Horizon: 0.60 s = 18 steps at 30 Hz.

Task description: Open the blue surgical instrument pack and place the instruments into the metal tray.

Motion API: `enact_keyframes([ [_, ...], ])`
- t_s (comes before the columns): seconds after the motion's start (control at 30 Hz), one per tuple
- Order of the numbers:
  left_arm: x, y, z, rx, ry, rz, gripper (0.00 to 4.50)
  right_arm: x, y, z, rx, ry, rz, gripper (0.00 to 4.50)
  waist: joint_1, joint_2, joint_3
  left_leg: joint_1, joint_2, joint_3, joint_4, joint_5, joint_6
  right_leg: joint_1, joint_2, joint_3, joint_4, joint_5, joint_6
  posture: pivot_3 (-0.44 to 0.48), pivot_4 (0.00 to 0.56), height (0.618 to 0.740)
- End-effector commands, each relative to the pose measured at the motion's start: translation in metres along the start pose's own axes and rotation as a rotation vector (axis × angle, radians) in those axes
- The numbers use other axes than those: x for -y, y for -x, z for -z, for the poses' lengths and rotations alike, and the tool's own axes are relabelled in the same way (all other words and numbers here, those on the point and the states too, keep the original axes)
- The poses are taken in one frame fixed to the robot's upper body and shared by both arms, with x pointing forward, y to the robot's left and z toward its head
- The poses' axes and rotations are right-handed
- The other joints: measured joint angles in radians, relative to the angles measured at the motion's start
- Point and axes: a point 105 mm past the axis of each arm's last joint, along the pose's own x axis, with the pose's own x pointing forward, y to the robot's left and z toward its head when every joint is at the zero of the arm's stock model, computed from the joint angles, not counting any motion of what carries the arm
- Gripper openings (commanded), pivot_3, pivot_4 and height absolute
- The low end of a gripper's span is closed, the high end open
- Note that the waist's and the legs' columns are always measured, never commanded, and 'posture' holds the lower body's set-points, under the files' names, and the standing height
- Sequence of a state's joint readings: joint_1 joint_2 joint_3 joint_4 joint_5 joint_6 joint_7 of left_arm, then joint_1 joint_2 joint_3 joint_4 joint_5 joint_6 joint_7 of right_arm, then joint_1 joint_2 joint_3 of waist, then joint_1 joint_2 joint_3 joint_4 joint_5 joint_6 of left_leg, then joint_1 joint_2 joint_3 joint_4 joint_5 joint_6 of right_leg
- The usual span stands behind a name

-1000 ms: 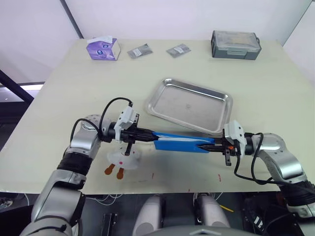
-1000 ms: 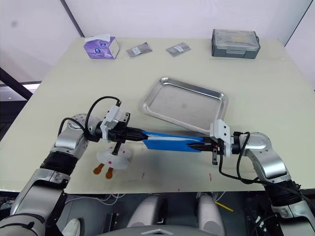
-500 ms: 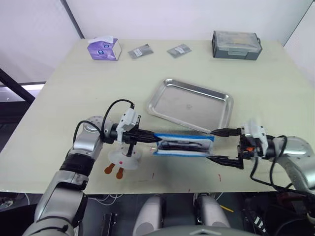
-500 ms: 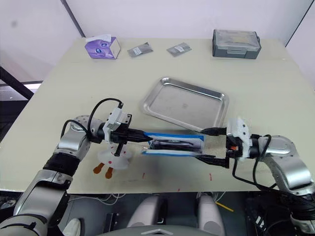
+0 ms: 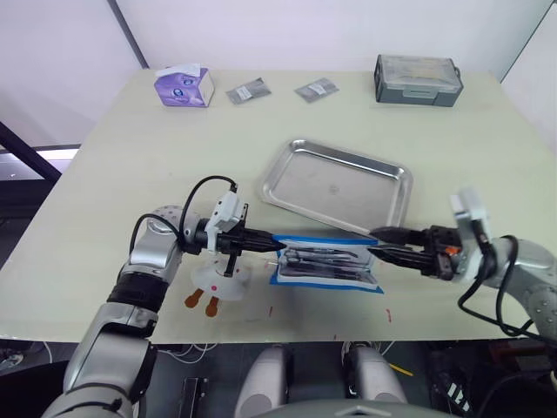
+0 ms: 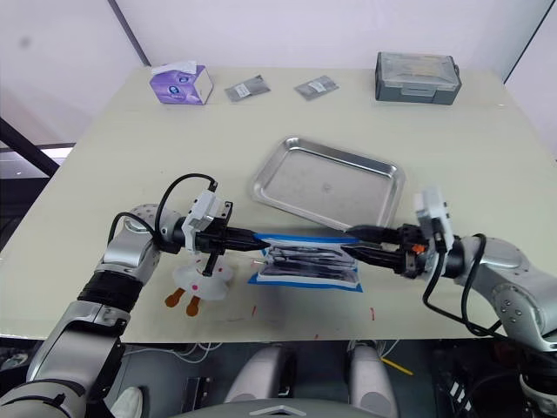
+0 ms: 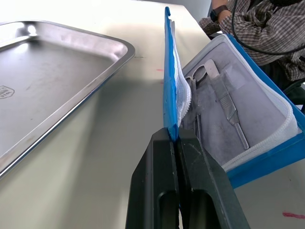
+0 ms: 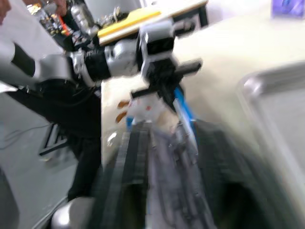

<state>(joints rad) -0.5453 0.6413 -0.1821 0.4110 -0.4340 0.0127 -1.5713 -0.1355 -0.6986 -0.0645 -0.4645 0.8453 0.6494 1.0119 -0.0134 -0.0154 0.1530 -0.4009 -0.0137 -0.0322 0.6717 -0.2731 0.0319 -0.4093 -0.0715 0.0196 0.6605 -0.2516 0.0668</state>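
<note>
Blue surgical instrument pack (image 5: 326,264) partly open near desk's front edge, grey lining up, instruments (image 5: 324,257) lying inside.

Left gripper (image 7: 177,138) pinching pack's upright blue flap, fingers pressed together. Right gripper (image 5: 376,243) at pack's other end, fingers spread. Metal tray (image 5: 335,185) just behind, bare. Purple tissue box (image 5: 183,86), grey lidded box (image 5: 417,79) along back edge.
</note>
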Motion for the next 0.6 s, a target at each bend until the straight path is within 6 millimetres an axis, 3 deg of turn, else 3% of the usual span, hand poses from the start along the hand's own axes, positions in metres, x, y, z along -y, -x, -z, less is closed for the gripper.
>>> enact_keyframes([
  [0.03, 0.003, 0.002, -0.001, -0.006, -0.016, 0.032, 0.0, -0.005, -0.008, 0.004, -0.011, 0.052, -0.016, 0.02, 0.0, 0.0, 0.0, 0.0, 0.0, 0.0, 0.0, 0.0, 0.0, 0.0, 0.0, 0.0, 0.0, 0.0, 0.0, 0.0, 0.15, 0.734],
  [0.2, 0.002, 0.0, 0.0, -0.008, -0.018, 0.027, 0.0, -0.007, -0.011, 0.025, -0.062, 0.048, -0.02, 0.02, 0.0, 0.0, 0.0, 0.0, 0.0, 0.0, 0.0, 0.0, 0.0, 0.0, 0.0, 0.0, 0.0, 0.0, 0.0, 0.0, 0.15, 0.734],
  [0.47, -0.009, -0.007, 0.004, -0.014, 0.011, -0.019, 0.0, -0.011, -0.001, 0.077, -0.206, 0.043, -0.017, 0.02, 0.001, 0.0, 0.0, 0.0, -0.001, 0.0, 0.0, 0.0, 0.0, 0.0, 0.0, 0.0, -0.001, 0.0, 0.0, 0.0, 0.15, 0.734],
  [0.6, -0.016, -0.011, 0.01, -0.044, 0.056, -0.047, 0.0, -0.013, 0.0, 0.089, -0.233, 0.04, -0.023, 0.02, 0.002, 0.0, 0.0, 0.0, -0.001, 0.0, 0.0, 0.0, 0.0, 0.0, 0.0, 0.0, -0.001, 0.0, 0.0, 0.0, 0.15, 0.734],
])
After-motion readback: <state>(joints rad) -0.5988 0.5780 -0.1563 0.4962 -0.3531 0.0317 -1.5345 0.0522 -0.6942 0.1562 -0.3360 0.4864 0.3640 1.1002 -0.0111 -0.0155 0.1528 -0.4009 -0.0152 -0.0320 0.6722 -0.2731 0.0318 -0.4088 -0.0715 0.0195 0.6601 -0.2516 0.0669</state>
